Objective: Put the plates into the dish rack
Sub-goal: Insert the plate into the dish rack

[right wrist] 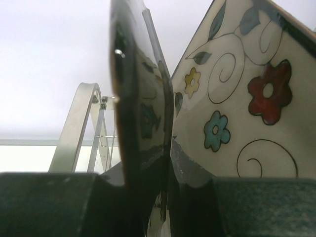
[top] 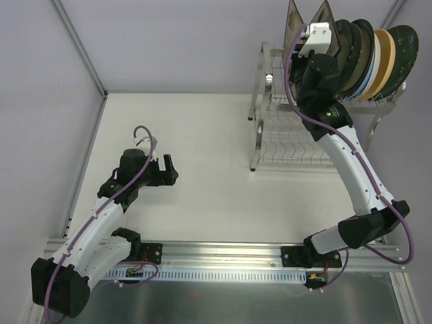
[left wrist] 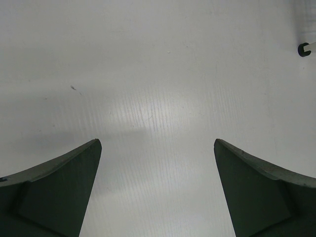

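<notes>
Table (top: pixel 202 175): white matte top, faint ribbed texture, soft glare patch in left wrist view. One small dark scuff (left wrist: pixel 74 88) on surface. Dish rack (top: pixel 297 145) stands directly on it, far right area, near feet on white top, rest hidden. Metal rail (top: pixel 223 251) runs along near edge.
</notes>
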`<state>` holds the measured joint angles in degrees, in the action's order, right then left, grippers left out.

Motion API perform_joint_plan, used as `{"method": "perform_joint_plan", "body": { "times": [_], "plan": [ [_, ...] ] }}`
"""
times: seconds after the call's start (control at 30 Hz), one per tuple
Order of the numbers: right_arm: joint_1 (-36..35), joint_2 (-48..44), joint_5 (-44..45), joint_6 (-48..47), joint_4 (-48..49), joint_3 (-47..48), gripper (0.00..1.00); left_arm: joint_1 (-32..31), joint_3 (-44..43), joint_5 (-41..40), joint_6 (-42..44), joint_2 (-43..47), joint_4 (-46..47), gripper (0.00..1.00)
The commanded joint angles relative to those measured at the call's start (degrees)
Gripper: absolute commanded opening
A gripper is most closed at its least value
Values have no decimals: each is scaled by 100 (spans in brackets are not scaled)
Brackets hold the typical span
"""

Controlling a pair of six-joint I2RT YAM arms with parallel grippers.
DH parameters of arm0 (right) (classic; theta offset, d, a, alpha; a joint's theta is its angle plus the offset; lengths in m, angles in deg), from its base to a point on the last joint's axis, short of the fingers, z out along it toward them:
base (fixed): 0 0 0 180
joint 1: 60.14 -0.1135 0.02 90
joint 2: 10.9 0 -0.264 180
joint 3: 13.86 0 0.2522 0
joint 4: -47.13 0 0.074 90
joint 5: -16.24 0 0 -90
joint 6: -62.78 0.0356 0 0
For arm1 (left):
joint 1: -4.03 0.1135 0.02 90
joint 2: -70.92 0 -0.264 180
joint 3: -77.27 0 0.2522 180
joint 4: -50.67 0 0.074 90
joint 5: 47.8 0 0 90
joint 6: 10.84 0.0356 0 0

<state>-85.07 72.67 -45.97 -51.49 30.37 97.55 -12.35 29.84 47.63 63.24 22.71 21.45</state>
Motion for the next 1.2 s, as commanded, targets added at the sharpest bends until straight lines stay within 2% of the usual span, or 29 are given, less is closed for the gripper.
{"method": "perform_joint_plan", "body": {
  "times": [0.0, 0.23, 0.6, 0.77, 0.83, 0.87, 1.17],
  "plan": [
    [-21, -95, -99, 397, 73, 632, 1, 56, -105, -7, -25, 83, 131, 99],
    [-21, -157, 103, 818, -402, 730, 1, 56, -96, 10, -34, 74, 131, 99],
    [-30, -394, 508, 1557, -640, 229, 3, 56, -105, 55, -42, 31, 123, 99],
    [-21, -491, 526, 1750, -684, -87, 7, 65, -105, 63, -51, 31, 123, 99],
    [-21, -535, 525, 1785, -666, -175, 10, 56, -96, 55, -51, 39, 123, 99],
    [-30, -535, 526, 1786, -692, -245, 16, 56, -105, 72, -51, 39, 123, 99],
    [-12, -465, 561, 1812, -772, -404, 20, 56, -96, 90, -60, 57, 123, 99]
  ]
}}
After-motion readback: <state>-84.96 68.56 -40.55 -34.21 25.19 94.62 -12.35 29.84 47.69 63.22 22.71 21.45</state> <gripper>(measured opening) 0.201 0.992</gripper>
